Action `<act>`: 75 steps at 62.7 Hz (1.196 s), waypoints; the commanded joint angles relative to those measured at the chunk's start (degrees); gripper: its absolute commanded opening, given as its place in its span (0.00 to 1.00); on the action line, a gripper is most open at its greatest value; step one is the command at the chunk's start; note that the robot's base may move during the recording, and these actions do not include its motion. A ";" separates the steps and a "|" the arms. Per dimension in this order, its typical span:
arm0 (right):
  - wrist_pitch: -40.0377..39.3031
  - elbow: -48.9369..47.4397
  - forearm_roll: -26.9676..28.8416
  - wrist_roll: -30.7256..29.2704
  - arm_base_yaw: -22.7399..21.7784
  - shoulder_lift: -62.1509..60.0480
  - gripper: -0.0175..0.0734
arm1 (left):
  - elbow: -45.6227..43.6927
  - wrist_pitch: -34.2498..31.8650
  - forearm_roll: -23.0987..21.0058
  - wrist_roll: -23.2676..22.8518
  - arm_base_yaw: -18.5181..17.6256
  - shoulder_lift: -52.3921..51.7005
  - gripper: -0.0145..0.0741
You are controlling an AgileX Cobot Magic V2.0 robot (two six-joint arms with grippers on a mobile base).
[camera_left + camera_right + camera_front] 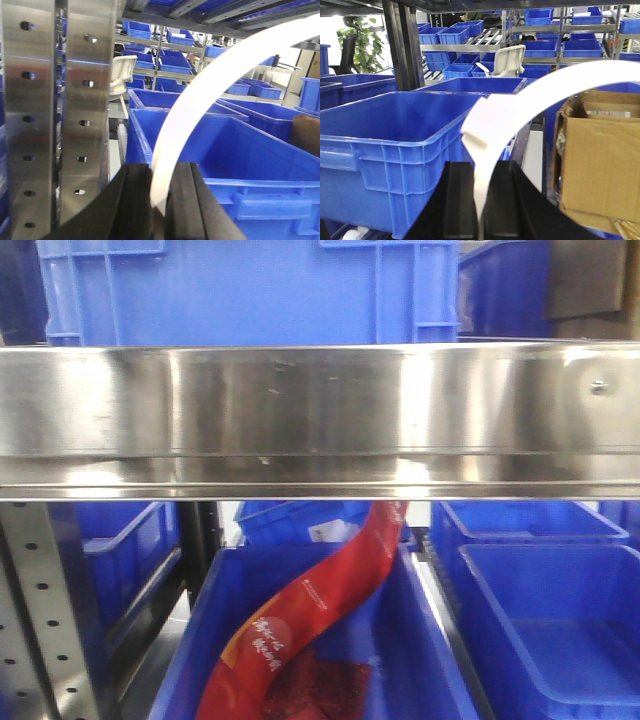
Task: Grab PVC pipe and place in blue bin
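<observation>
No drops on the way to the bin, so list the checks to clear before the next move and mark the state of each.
1. Left gripper shut on the PVC pipe: ok.
2. Right gripper shut on a white arc: ok.
3. Both grippers hold one and the same piece: cannot tell.
4. Blue bin ahead of the left wrist is open-topped: ok.
5. White arc is apart from the cardboard box: cannot tell, they overlap in the right wrist view.
6. Arms can be watched from the front view: not ok, the steel shelf rail fills it and no arm shows.
</observation>
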 commanded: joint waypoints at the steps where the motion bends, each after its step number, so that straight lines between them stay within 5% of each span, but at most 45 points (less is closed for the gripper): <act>1: -1.28 -0.09 -0.01 -0.55 0.04 -0.11 0.01 | -0.01 -1.53 0.01 0.04 -0.41 -0.26 0.04; 75: -1.41 -0.09 0.10 -0.55 0.04 -0.11 0.01 | -0.01 -3.01 -0.31 0.04 -0.41 -0.14 0.04</act>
